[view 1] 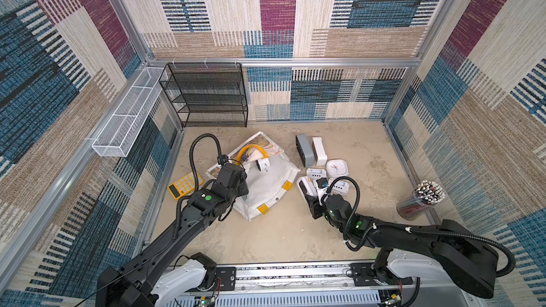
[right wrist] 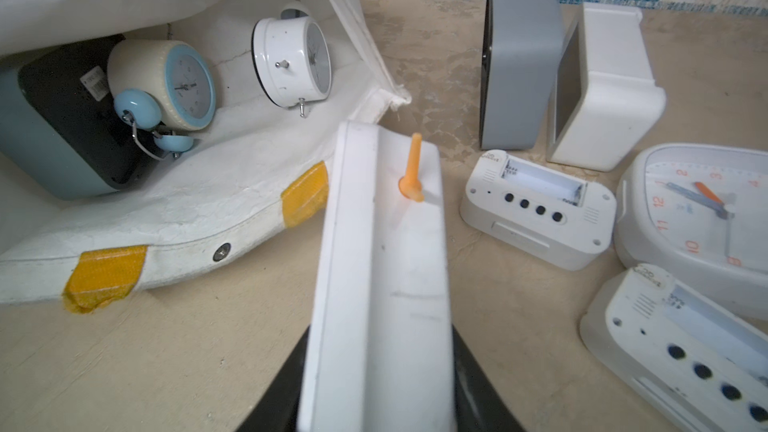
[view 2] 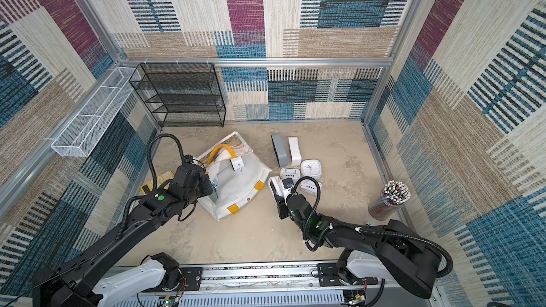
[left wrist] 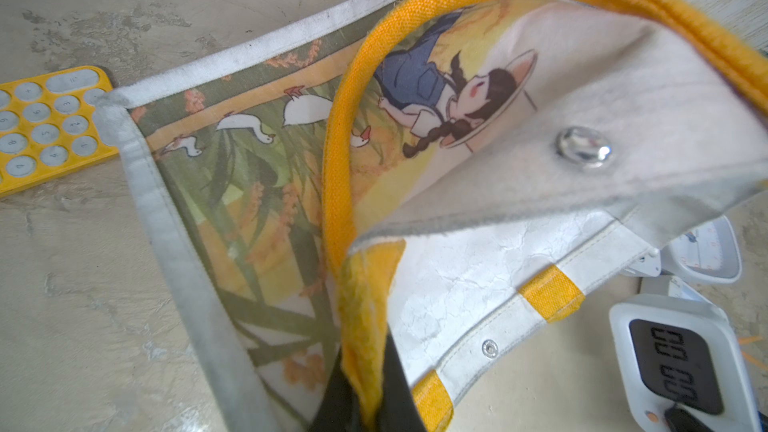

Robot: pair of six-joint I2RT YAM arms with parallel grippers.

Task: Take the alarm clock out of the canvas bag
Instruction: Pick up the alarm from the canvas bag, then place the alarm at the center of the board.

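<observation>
My left end effector is pressed tight on the yellow handle of the canvas bag, lifting the mouth open. The bag lies on the tabletop. Inside it: white round clock, cream-and-blue bell clock, blue-grey clock. My right end effector pinches a white alarm clock, outside, just beside the bag's mouth.

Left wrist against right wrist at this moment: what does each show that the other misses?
Only left wrist: the calculator, the printed picture on the bag, and the left fingers pinching the yellow handle.
Only right wrist: three clocks inside the bag, a blue bell clock, a round clock and a dark boxy clock, plus the grey clock outside it.
Both: the bag's yellow-patched edge, the analogue clock, and the digital clock held by the right fingers.
</observation>
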